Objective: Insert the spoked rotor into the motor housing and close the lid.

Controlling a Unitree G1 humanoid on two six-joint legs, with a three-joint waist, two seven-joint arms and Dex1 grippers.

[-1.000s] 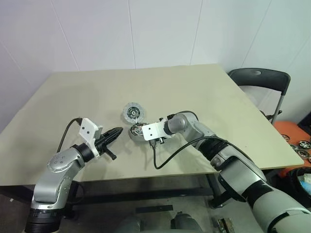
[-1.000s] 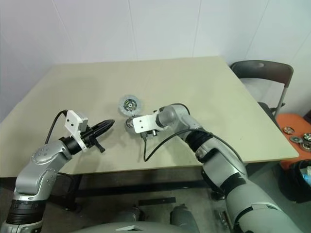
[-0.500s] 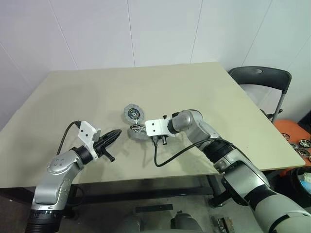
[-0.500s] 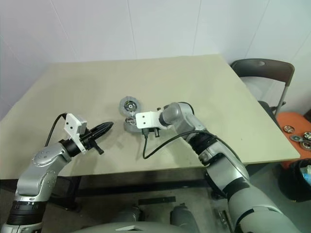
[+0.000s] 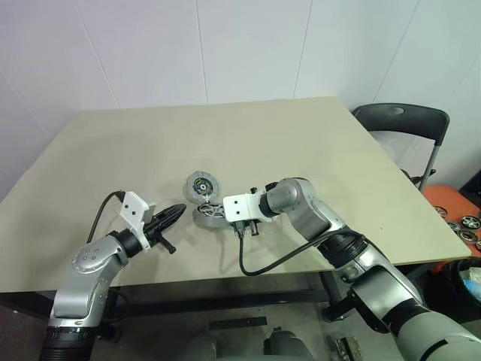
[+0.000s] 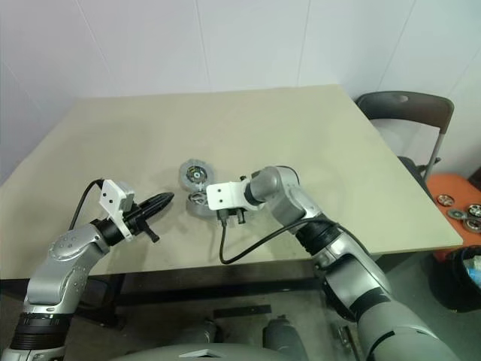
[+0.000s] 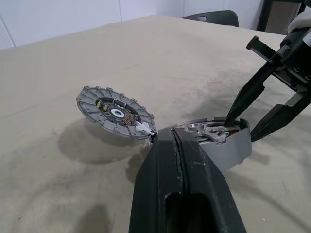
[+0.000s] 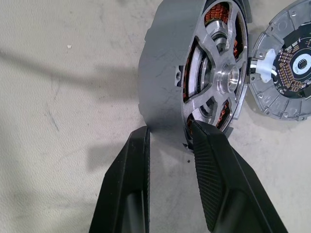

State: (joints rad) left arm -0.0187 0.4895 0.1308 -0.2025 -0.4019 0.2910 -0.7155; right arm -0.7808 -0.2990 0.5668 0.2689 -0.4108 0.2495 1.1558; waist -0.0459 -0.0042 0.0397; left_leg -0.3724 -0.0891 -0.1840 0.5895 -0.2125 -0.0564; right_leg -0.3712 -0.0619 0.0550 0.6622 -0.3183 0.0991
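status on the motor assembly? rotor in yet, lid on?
Done: the spoked rotor sits inside the motor housing, copper windings visible through its spokes. In hand: the right gripper straddles the housing's rim, fingers apart; the left gripper is shut, pointing at the housing. Left: the lid is not on yet, beside the housing, joined by a small white piece.

The surface (image 5: pixel 316 143) lies bare from 6 through 7 o'clock of the motor housing (image 5: pixel 211 216). The lid (image 5: pixel 201 183) touches it at 11 o'clock. The right gripper (image 5: pixel 225 219) crowds its 3 o'clock side, a cable (image 5: pixel 274 261) looping at 5, and the left gripper (image 5: pixel 178 210) blocks 9 o'clock.
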